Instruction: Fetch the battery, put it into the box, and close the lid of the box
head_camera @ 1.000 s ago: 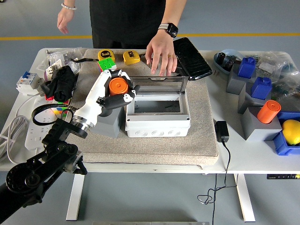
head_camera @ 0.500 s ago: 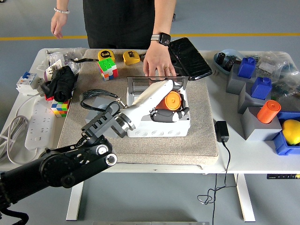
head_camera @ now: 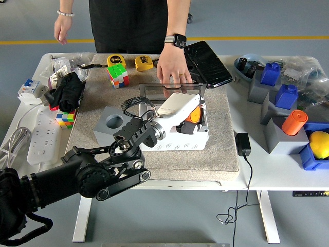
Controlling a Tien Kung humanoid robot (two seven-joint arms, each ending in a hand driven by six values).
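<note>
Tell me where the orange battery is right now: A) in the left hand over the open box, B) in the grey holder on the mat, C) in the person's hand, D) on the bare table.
A: the left hand holds the battery over the box, whose lid stands open.

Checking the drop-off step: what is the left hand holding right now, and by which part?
The left hand grips the orange battery around its side, down inside the open box.

Bright even overhead light, soft short shadows, sharp focus, slight edge distortion
</note>
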